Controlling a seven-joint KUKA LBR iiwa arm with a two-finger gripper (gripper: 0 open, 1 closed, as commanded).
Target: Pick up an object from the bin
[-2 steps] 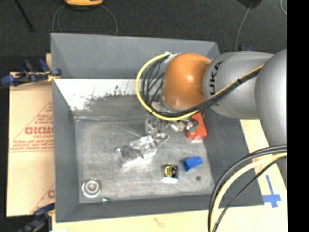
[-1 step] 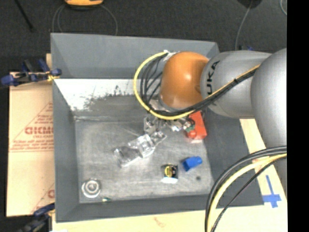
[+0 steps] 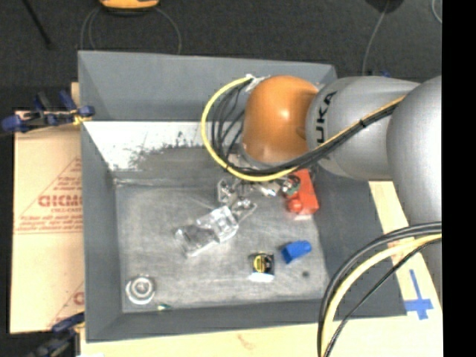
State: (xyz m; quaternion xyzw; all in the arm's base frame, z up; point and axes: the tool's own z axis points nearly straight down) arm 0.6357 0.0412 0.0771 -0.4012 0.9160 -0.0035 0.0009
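We see the gripper [image 3: 235,195] tucked under the orange cover [image 3: 277,121] on the wrist, low over the middle of the grey bin [image 3: 149,214]. Its metal tip shows just beneath the cover's lower edge, but we cannot tell whether the tool is open or closed, and nothing we can make out is gripped in it.

Closest to the tool is a crumpled clear plastic piece [image 3: 210,230]. It lies on the bin floor just below the tool and slightly to its left in the view, with its upper end right beside the tip. We cannot tell whether the two touch.

A little farther off, to the view's right of the tool, a red block [image 3: 303,197] sits partly hidden by the arm [image 3: 372,132].

Farther out, below and to the right of the tool, a small blue piece [image 3: 296,251] lies near a small black-and-yellow thing [image 3: 261,265], the two close together but apart.

Farthest from the tool, down toward the bin's lower left corner, a round clear disc-like thing [image 3: 140,288] rests with a tiny green-and-white bit close beside it.
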